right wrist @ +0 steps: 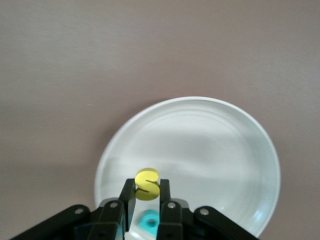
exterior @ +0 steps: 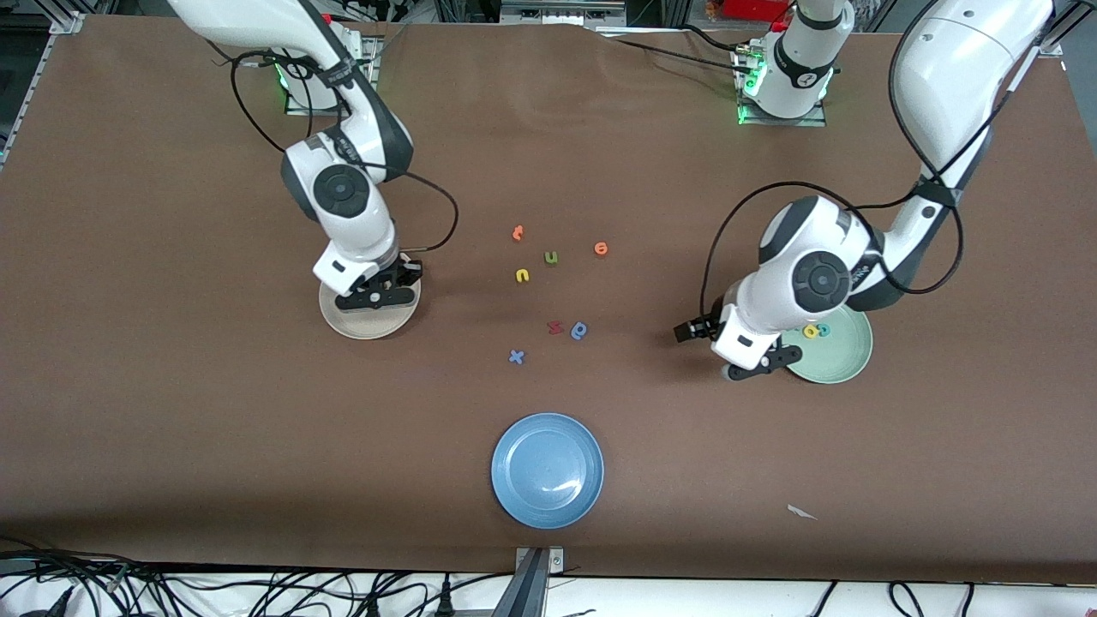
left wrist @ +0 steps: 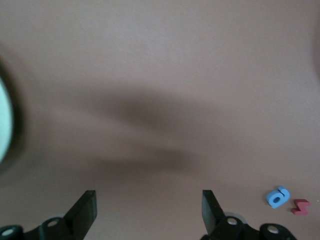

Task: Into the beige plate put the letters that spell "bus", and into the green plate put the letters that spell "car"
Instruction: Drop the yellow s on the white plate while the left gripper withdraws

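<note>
Right wrist view only: right gripper (right wrist: 147, 197) pinching yellow "s" (right wrist: 147, 184) over beige plate (right wrist: 215, 150). Left gripper (left wrist: 150, 212) wide over bare bench (left wrist: 160, 75), just beside green plate (exterior: 844, 360) rim.

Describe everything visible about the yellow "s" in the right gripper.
The yellow "s" is a tiny letter of what looks like foam, thick and matte. It stands upright, pinched on both flat sides by the right gripper, in the air over the beige plate. It touches only the fingers. A teal letter lies on the plate below it.
</note>
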Controlling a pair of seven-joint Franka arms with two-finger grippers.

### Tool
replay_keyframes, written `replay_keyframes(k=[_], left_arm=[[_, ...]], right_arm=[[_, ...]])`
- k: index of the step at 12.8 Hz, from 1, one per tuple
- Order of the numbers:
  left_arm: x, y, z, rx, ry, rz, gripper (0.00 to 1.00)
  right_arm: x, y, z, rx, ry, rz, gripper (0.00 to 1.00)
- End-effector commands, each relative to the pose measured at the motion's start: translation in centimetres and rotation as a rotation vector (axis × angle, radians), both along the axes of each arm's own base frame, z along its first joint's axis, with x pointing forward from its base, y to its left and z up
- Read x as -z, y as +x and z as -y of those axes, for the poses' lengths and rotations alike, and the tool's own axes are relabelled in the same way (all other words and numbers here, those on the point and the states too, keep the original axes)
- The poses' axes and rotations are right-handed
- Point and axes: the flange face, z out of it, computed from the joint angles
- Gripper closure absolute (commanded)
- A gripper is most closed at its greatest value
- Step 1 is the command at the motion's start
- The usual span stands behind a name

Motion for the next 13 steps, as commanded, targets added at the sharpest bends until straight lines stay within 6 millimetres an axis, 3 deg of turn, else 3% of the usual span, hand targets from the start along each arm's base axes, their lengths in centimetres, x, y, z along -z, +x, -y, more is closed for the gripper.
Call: replay_keyframes(k=[1,2,3,6,7,9,13], left_arm=[[-0.2,0.6,-1.4,-0.016,-0.004,0.01,0.07],[-0.7,0.9,-2.2,-0.005,0.008,0.019,0.08],[-2.0,1.4,-3.5,0.014,0.013,0.045,0.08],[-7.6,2.0,-8.6,0.11,0.066,0.095,0.07],[-9.8,1.9,-10.5,0.152,0.093,0.108,0.07],[-13.9,1.6,-13.9,0.213,0.14,0.129,0.06],[-21.4,1.5,-17.2,0.296,0.173,0.112,0.01]], right_arm=[[1.4,-0.7,0.5,-0.006,0.025,0.01,0.35],[1.6,-0.7,0.6,0.003,0.023,0.007,0.17],[1.4,-0.7,0.6,0.008,0.023,0.008,0.08],[0.9,-1.2,-0.9,0.061,0.04,0.018,0.08],[0.9,-2.4,-4.0,0.102,0.072,0.016,0.08],[0.9,-3.2,-8.4,0.176,0.136,0.018,0.08],[2.7,-5.1,-16.4,0.284,0.214,0.041,0.08]])
